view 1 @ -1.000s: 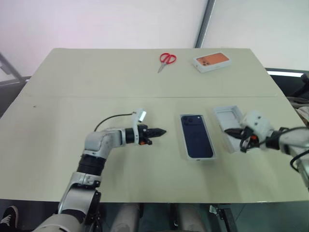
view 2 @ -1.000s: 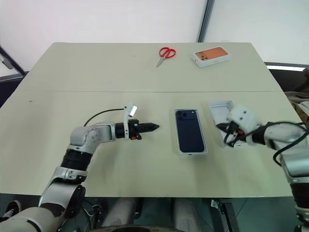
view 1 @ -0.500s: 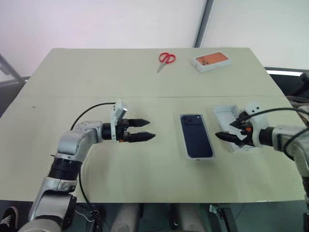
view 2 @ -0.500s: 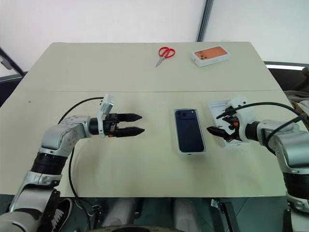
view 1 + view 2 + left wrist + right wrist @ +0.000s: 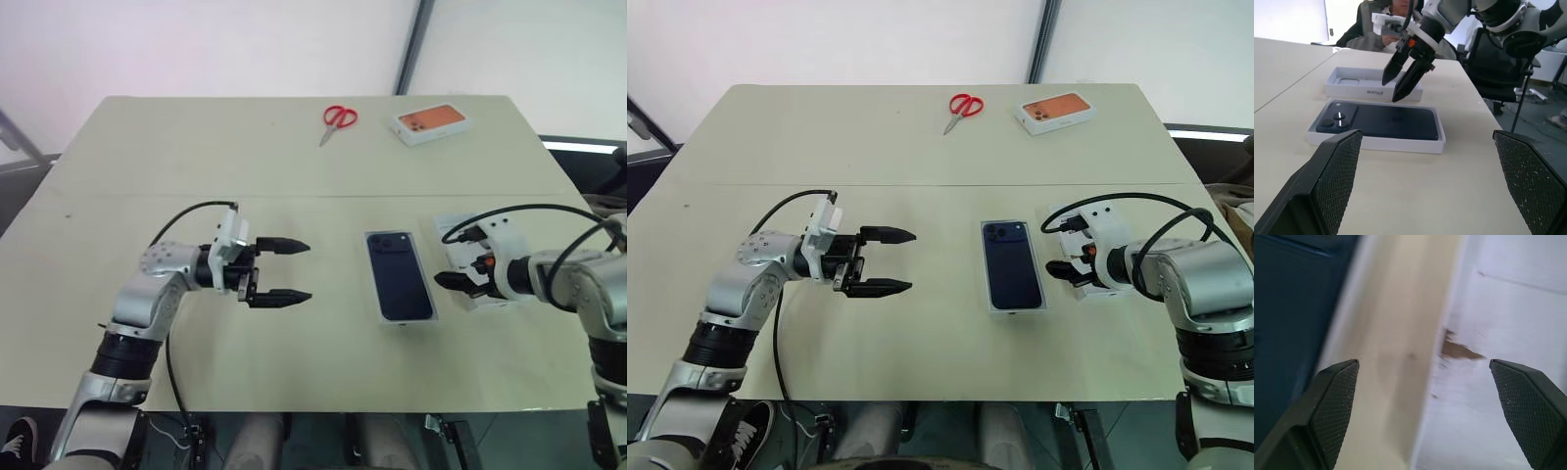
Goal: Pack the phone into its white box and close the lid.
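A: Phone (image 5: 400, 276) lies camera-side up inside the white box (image 5: 376, 303), right of the desk's (image 5: 147, 157) centre, toward its near edge.

B: And the lid (image 5: 458, 235)?

A: Open side up, just right of it.

B: The 2 grippers?

A: Left gripper (image 5: 290, 270) hovers left of the phone, fingers spread. Right gripper (image 5: 1059, 274) hangs above the lid's near-left part, fingers apart, empty.

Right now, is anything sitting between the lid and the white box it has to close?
Nothing visible does. The lid lies beside the white box, which holds the phone, with only a bare strip of table between them. The open right tool hangs over the lid's edge nearest the box.
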`<action>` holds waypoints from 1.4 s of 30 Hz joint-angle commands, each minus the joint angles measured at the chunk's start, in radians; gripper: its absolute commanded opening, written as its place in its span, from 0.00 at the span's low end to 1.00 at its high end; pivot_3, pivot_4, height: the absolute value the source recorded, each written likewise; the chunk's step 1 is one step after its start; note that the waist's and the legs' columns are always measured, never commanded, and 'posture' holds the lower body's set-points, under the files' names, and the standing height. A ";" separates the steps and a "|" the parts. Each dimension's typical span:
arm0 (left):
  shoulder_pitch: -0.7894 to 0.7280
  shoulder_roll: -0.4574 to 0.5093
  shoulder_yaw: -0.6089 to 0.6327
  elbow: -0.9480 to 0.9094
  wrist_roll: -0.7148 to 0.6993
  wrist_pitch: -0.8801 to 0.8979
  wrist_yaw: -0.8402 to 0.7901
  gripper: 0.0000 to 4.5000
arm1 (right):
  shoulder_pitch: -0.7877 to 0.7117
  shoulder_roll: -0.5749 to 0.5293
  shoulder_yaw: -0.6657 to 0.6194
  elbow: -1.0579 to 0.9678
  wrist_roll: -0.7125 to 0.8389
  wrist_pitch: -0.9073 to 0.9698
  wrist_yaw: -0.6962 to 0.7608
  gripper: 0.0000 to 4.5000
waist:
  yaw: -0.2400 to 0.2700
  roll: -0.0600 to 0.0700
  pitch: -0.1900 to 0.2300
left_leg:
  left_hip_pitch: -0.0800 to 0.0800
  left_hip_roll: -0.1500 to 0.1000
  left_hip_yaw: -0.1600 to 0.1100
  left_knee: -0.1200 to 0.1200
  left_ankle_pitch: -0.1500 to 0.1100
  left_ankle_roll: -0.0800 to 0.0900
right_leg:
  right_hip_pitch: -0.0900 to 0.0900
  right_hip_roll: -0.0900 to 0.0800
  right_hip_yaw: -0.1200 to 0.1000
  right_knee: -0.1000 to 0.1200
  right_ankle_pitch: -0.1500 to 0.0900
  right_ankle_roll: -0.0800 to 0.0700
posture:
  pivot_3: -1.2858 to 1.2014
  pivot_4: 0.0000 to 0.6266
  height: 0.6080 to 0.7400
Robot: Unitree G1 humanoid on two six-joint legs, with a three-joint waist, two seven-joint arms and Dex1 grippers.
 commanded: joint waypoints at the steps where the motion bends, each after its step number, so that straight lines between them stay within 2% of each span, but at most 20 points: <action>1: 0.007 -0.012 -0.006 -0.036 -0.002 -0.022 0.018 1.00 | -0.019 -0.016 0.008 -0.040 -0.018 0.016 -0.034 0.99 | 0.000 0.000 0.000 | 0.000 0.000 0.000 0.000 0.000 0.000 | 0.000 0.000 0.000 0.000 0.000 0.000 | 0.52 0.24 1.00; 4: 0.019 -0.027 -0.011 -0.046 0.006 -0.029 0.038 1.00 | 0.003 0.005 0.008 -0.059 -0.011 0.048 -0.063 0.99 | 0.000 0.000 0.000 | 0.000 0.000 0.000 0.000 0.000 0.000 | 0.000 0.000 0.000 0.001 0.000 0.000 | 0.52 0.24 1.00; 8: 0.028 -0.032 -0.007 -0.056 0.000 -0.023 0.064 1.00 | 0.021 -0.065 0.108 -0.068 -0.049 -0.014 -0.077 0.99 | -0.003 0.000 0.000 | 0.000 0.000 0.000 0.001 0.000 0.000 | 0.000 0.001 0.000 0.001 0.000 0.000 | 0.52 0.24 1.00; 11: 0.045 -0.031 -0.008 -0.045 0.009 -0.034 0.083 1.00 | 0.008 0.001 0.058 -0.045 -0.042 0.026 -0.092 0.99 | -0.007 0.000 0.000 | 0.000 0.000 0.000 0.001 0.000 0.000 | 0.001 0.001 0.000 0.001 0.000 0.000 | 0.52 0.24 1.00; 13: 0.053 -0.031 -0.008 -0.048 0.010 -0.038 0.092 1.00 | 0.001 0.014 0.051 -0.039 -0.052 0.032 -0.107 0.88 | -0.011 0.000 0.000 | 0.001 0.000 0.000 0.001 0.000 0.000 | 0.001 0.001 0.000 0.001 0.000 0.000 | 0.52 0.24 1.00; 15: 0.056 -0.031 -0.006 -0.056 0.006 -0.035 0.100 1.00 | -0.005 0.029 0.048 -0.038 -0.059 0.039 -0.119 0.70 | -0.018 0.000 0.000 | 0.001 0.000 0.000 0.001 0.000 0.000 | 0.001 0.001 0.000 0.002 0.000 0.000 | 0.52 0.24 1.00; 19: 0.062 -0.028 -0.007 -0.065 0.006 -0.036 0.111 1.00 | -0.001 0.062 0.036 -0.060 -0.062 0.051 -0.148 0.21 | -0.021 0.000 0.000 | 0.001 0.000 0.000 0.002 0.000 0.000 | 0.002 0.001 0.000 0.002 0.000 0.000 | 0.52 0.24 1.00; 21: 0.062 -0.028 -0.007 -0.064 0.007 -0.037 0.115 1.00 | 0.002 0.072 0.032 -0.056 -0.063 0.051 -0.158 0.01 | -0.021 0.000 0.000 | 0.001 0.000 0.000 0.002 0.000 0.000 | 0.002 0.001 0.000 0.002 0.000 0.000 | 0.52 0.24 1.00; 25: 0.063 -0.025 -0.007 -0.067 0.003 -0.030 0.125 1.00 | 0.004 0.105 0.003 -0.039 -0.081 0.051 -0.196 0.01 | -0.021 0.000 -0.001 | 0.002 0.000 0.000 0.002 0.000 0.000 | 0.002 0.001 0.000 0.002 0.000 0.000 | 0.52 0.24 1.00; 29: 0.060 -0.021 -0.007 -0.059 0.008 -0.027 0.131 1.00 | -0.055 0.152 -0.041 -0.001 -0.097 0.051 -0.224 0.01 | -0.023 0.000 -0.001 | 0.003 0.000 0.000 0.002 0.000 0.000 | 0.003 0.001 0.000 0.002 0.000 0.000 | 0.52 0.24 1.00; 36: 0.002 -0.052 0.023 0.039 0.046 -0.054 0.233 1.00 | -0.269 0.401 -0.325 0.033 0.030 -0.033 -0.146 0.01 | -0.027 0.002 0.000 | 0.004 0.002 0.001 0.002 0.000 0.000 | 0.001 0.004 0.001 0.008 0.001 0.001 | 0.52 0.24 1.00; 39: -0.005 -0.058 0.041 0.073 0.064 -0.062 0.283 1.00 | -0.333 0.552 -0.496 0.012 0.230 0.042 -0.093 0.01 | -0.027 0.002 0.000 | 0.004 0.002 0.001 0.001 0.000 0.000 | 0.001 0.004 0.000 0.008 0.001 0.002 | 0.52 0.24 1.00; 42: -0.006 -0.061 0.059 0.079 0.057 -0.047 0.313 1.00 | -0.266 0.596 -0.536 0.018 0.506 0.051 -0.120 0.01 | -0.023 0.002 0.000 | 0.004 0.001 0.000 0.000 0.000 0.001 | 0.000 0.004 0.000 0.009 0.001 0.002 | 0.52 0.24 1.00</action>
